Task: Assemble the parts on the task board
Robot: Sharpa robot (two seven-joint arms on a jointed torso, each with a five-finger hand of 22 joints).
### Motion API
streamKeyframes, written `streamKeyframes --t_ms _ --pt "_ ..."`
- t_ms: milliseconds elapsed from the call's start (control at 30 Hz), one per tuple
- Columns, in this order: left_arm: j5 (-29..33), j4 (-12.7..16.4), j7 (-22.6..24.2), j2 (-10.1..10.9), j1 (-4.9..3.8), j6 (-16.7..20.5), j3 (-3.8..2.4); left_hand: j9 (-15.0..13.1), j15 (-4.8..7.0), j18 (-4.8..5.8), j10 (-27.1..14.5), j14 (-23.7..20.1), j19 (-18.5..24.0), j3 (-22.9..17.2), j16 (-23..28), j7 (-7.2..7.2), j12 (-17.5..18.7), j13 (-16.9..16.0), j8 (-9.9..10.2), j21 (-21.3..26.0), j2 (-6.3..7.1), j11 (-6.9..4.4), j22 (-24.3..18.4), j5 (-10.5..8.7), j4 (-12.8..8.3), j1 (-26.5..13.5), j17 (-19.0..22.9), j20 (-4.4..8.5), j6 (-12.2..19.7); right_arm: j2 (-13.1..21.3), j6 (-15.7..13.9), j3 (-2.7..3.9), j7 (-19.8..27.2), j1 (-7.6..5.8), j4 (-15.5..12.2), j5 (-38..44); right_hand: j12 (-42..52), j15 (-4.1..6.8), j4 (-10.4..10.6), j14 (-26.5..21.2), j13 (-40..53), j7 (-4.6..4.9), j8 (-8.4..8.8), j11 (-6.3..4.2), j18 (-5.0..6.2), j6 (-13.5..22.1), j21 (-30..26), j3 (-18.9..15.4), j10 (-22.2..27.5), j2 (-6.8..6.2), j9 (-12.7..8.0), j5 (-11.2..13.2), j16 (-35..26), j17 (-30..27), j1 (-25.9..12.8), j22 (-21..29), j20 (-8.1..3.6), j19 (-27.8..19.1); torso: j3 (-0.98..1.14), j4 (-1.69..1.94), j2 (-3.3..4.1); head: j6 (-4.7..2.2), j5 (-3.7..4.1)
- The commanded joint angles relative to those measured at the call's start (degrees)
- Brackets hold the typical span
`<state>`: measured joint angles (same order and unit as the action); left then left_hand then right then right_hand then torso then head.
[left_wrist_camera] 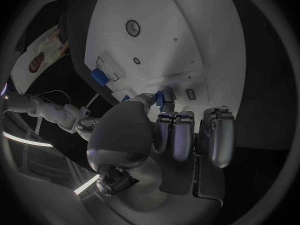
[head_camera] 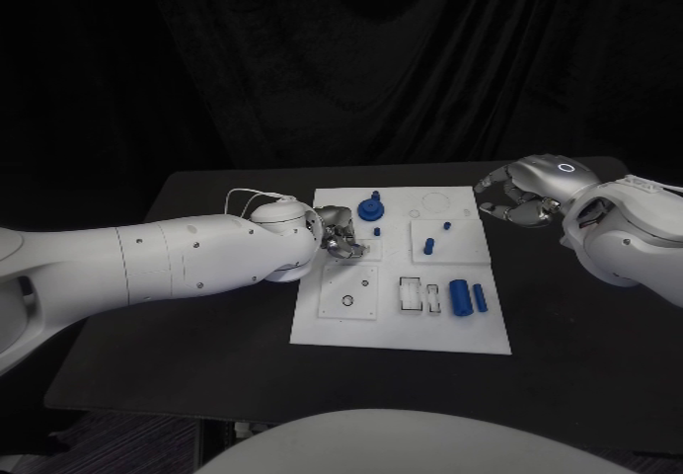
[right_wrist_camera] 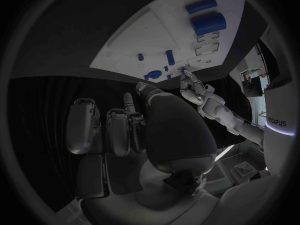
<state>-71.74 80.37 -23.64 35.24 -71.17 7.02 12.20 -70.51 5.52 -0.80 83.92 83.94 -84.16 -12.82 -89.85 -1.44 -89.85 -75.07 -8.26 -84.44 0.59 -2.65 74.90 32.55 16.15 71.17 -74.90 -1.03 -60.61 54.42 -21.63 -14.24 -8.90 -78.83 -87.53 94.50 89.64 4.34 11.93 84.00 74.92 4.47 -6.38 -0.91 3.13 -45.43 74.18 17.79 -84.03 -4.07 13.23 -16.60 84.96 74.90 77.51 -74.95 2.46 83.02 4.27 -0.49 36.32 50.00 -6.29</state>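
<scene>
Left hand (head_camera: pixel 336 240) sits over the task board (head_camera: pixel 402 331) around its 10 o'clock, pinching a small blue part (left_wrist_camera: pixel 160 99). Big blue cylinder (head_camera: pixel 460 296) lies at 4 o'clock. Right hand (head_camera: pixel 515 196) hovers off at 2 o'clock, fingers curled, holding nothing.

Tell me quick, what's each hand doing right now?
Left hand: pinching a small blue part over the task board.
Right hand: fingers curled, holding nothing.
</scene>
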Motion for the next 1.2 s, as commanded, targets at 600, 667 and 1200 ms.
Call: streamKeyframes --t_ms 600,667,1200 --pt "19.95 -6.52 3.37 -1.76 -3.24 -13.10 -0.06 -0.43 -0.15 -0.77 6.08 6.06 -2.66 -3.53 -0.15 0.06 -0.15 -14.93 -0.23 0.39 0.66 0.10 12.59 -5.71 0.10 0.59 -15.10 -0.02 0.19 0.00 -0.89 0.04 -0.51 0.14 -0.09 0.14 -0.31 -0.37 -0.17 4.14 14.43 -0.05 0.08 0.26 0.46 -0.63 -0.30 0.55 -5.12 0.09 -0.09 0.28 -0.31 10.36 0.43 -10.20 0.01 -0.29 0.05 0.01 0.01 0.00 0.80" --pt "20.73 -7.08 2.88 -2.07 -3.27 -13.09 -0.06 -0.43 -0.15 -0.76 6.08 6.06 -2.67 -3.54 -0.15 0.07 -0.15 -14.93 -0.23 0.37 0.66 0.10 12.60 -5.71 0.10 0.58 -15.10 -0.02 0.19 -0.02 -0.89 0.04 -0.50 0.14 -0.07 0.14 -0.31 -0.37 -0.17 4.14 14.43 -0.05 0.08 0.26 0.46 -0.63 -0.30 0.55 -5.12 0.09 -0.09 0.28 -0.31 10.36 0.43 -10.20 0.01 -0.29 0.03 0.01 0.02 0.00 0.78" --pt "19.63 -9.88 -1.05 -4.06 -3.30 -9.43 -0.05 -0.35 -0.22 -0.77 6.08 6.06 -2.69 -3.59 -0.15 -0.10 -0.15 -14.93 -0.05 0.37 0.57 0.21 12.64 -6.02 0.34 -0.38 -15.10 -0.08 0.45 -0.15 -0.58 0.04 -0.64 0.14 0.15 0.13 -0.29 -0.37 -0.23 4.15 14.44 -0.05 0.06 0.25 0.46 -0.72 -0.30 0.61 -5.14 0.10 -0.09 0.28 -0.30 10.37 0.47 -10.20 0.01 -0.29 -0.01 -0.02 -0.01 0.00 0.45"
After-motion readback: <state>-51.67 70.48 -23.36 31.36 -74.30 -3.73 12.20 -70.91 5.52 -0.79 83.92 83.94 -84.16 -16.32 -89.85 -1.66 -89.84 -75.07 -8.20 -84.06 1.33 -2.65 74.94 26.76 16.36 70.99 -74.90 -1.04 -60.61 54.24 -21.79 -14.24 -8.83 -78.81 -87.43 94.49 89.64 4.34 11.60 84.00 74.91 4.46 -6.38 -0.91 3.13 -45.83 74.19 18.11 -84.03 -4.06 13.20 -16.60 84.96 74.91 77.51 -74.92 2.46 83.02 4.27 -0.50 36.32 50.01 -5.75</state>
